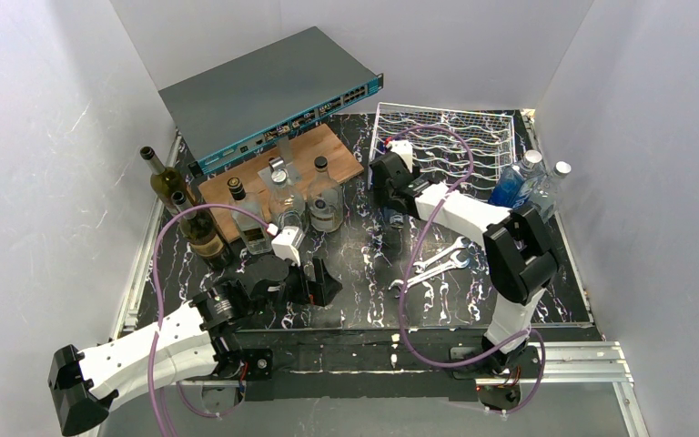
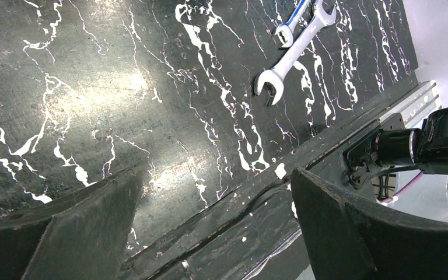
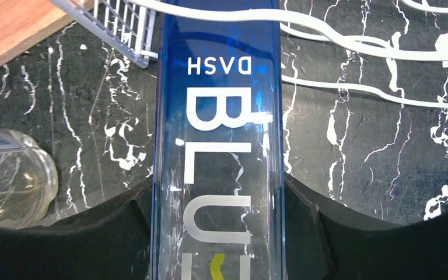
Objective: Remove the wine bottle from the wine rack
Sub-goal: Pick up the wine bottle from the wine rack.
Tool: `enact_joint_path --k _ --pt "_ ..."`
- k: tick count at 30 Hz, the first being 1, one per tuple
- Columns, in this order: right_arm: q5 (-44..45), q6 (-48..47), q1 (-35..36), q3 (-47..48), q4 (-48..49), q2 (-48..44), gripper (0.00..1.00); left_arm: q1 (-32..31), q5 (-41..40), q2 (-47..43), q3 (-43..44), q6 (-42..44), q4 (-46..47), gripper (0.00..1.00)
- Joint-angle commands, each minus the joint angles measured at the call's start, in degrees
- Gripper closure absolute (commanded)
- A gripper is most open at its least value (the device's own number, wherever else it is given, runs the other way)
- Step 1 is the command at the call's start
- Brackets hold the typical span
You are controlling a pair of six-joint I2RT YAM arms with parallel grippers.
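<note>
Nearest, my left gripper (image 2: pixel 216 192) hangs idle over the table (image 2: pixel 93 87), jaws apart. Further out, my right gripper (image 3: pixel 219 216) is clamped round the blue wine bottle (image 3: pixel 219 116), whose far end lies at the wine rack's (image 3: pixel 122 23) near-left corner. The grasp looks made, so next I must lift it clear of the wires.

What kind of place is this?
Probably a robot test cell: white walls enclose a marbled table, the left arm and right arm are bolted at its edge, and a network switch lies there.

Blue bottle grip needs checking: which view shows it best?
Right wrist: the blue bottle fills the frame between the right gripper's fingers. Top external mostly hides it under that wrist; left wrist shows none.
</note>
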Motion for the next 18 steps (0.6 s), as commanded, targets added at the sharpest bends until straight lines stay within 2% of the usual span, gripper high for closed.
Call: enact_joint_path --k 1,15,18 --pt "-0.6 1.6 -0.1 -0.8 1.1 -5.9 0.99 0.0 -0.2 -0.2 0.7 -0.3 -0.2 0.02" --pt "-6.4 3.0 -0.1 -5.8 0.8 -9.9 0.99 -0.1 0.5 -0.7 0.3 -0.7 0.3 0.02" --pt "-12.7 1.0 -1.3 -6.7 0.4 -10.6 0.99 0.0 0.5 -0.7 0.3 -0.6 0.4 0.02"
